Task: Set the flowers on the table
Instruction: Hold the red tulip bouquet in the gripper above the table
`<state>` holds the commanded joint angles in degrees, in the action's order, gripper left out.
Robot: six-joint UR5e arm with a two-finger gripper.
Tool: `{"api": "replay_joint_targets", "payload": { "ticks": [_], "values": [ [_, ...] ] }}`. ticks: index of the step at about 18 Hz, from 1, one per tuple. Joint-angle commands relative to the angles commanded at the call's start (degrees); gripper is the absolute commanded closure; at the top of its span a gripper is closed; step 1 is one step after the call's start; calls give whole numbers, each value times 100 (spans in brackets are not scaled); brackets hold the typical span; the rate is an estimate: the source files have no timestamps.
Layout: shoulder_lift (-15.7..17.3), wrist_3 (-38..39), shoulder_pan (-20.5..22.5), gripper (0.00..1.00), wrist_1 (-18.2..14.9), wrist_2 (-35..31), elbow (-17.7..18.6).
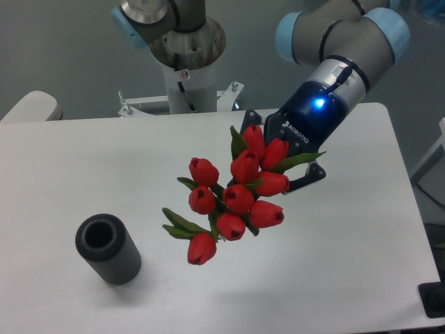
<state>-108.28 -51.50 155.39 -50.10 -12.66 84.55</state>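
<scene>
Flowers [233, 202] held in end effector [278, 163] above table [334, 278]

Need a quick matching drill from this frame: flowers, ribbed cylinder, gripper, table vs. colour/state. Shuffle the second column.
Things:
1. flowers
2. ribbed cylinder
3. gripper
4. table

States:
A. dark grey, hollow, standing at lower left
B. white, flat, rounded corners
C. red buds with green leaves, held by the gripper
D. dark blue body with a lit blue light, fingers shut on the stems

Pairs: 1-C, 2-A, 3-D, 4-B
</scene>
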Motion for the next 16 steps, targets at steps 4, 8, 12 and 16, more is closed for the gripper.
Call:
{"api": "replay_joint_targets", "payload": {
  "ticks": [4, 8, 12, 16],
  "values": [
    [0, -35, 26, 62, 0, 0, 9],
    [-9, -352, 184, 62, -9, -53, 26],
    [-18, -422, 228, 63, -9, -79, 9],
    [0, -755, 184, 64, 0, -813, 122]
  ]
}}
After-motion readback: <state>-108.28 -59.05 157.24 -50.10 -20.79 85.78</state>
